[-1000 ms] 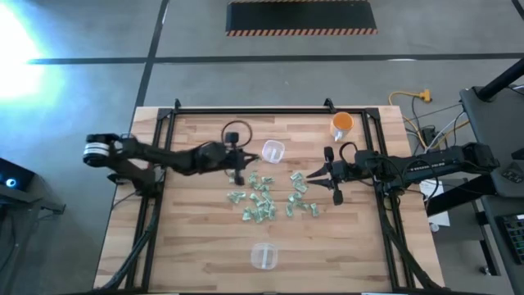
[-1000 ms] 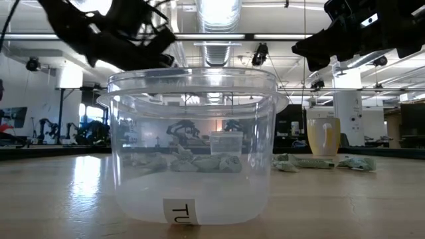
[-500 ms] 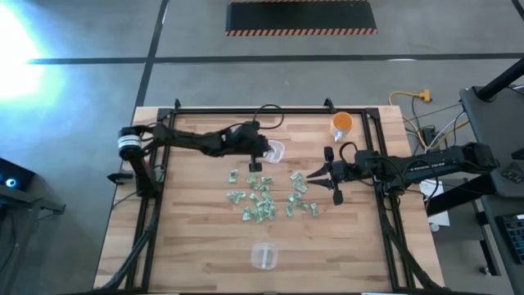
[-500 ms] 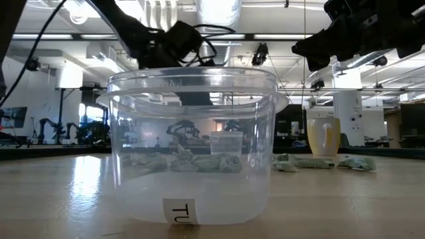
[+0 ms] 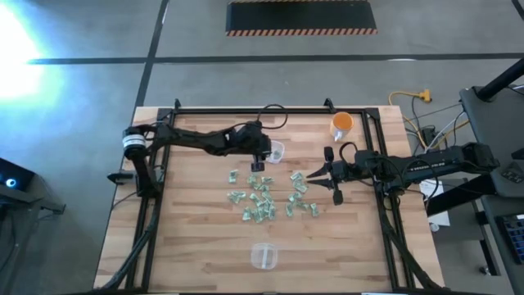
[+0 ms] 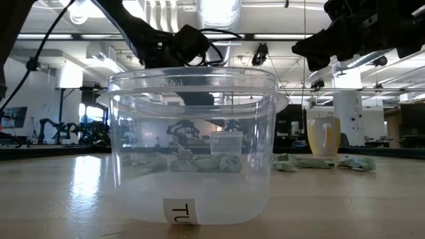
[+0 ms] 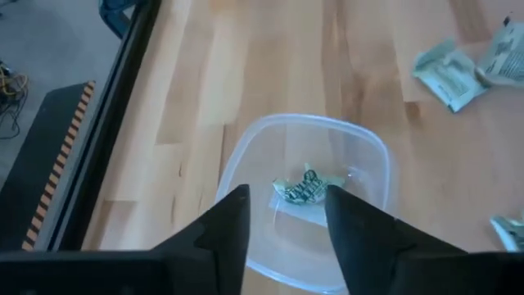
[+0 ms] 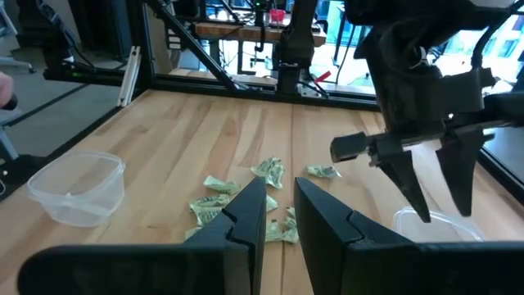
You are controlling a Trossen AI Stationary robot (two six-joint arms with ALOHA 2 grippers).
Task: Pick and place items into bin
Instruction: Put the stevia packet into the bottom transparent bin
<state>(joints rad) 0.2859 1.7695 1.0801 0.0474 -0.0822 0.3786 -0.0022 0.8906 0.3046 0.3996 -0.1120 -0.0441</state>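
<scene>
The left gripper (image 5: 260,157) hangs over the far clear plastic bin (image 5: 274,151), its fingers (image 7: 233,225) parted and empty, one green-and-white wrapped piece (image 7: 304,188) lying on the bin's floor beneath them; the release looks complete, so the sound course is a straight lift clear of the rim before swinging toward the pile, lest a finger catch the thin wall and tip the light container. The remaining wrapped items (image 5: 266,197) are scattered on the wooden table (image 5: 196,238) between the two arms, crinkly, flat and pale, likely to slide or crumple under a pinch. A second clear bin (image 5: 264,256) stands at the near edge, rounded, glossy and see-through. The right gripper (image 5: 334,175) waits just beside the pile's right edge, jaws narrowly apart, holding nothing. An orange cup (image 5: 342,124), smooth and rigid, stands near the far right corner.
</scene>
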